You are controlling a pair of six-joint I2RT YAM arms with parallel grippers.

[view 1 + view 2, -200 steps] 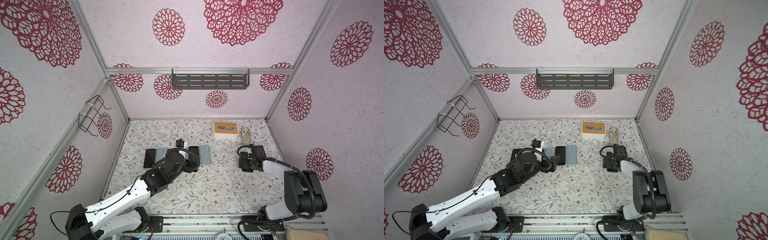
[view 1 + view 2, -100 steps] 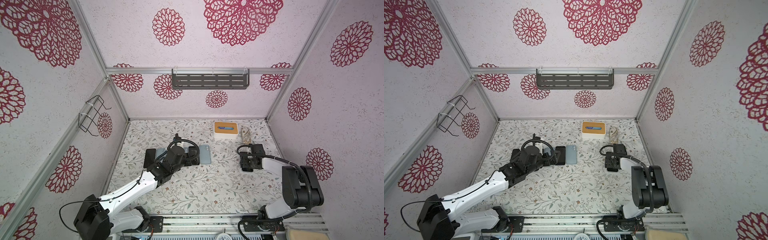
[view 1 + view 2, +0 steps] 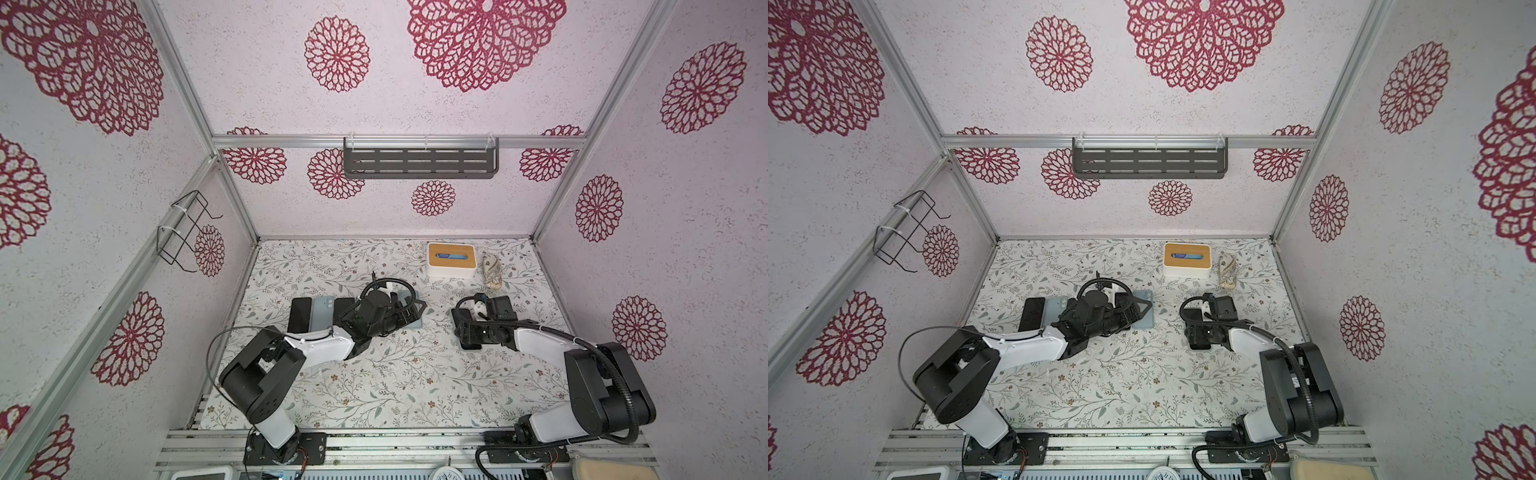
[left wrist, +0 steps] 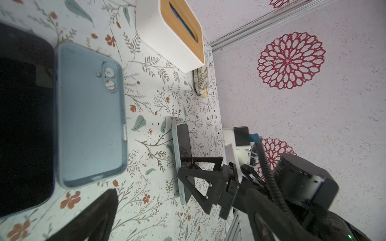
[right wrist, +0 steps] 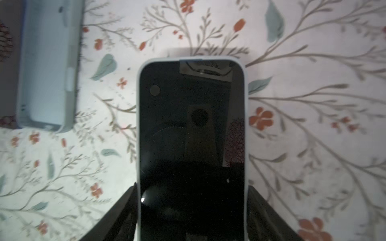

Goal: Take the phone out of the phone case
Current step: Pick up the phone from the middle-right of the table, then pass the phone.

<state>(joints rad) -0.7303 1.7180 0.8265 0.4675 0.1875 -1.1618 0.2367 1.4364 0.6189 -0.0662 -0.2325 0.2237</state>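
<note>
Right gripper [image 5: 192, 188] has just clamped the phone [image 5: 191, 129] in its case [image 5: 138, 125] (left gripper [image 3: 409, 318], jaws wide apart, has swung nearer), so 2-arm peeling can start.

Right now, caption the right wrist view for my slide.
Right gripper holds the cased phone by its long edges, empty blue case nearby.

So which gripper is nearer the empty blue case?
Left. The left gripper hangs open right by the empty blue case; the right gripper sits apart, gripping the cased phone.
</note>
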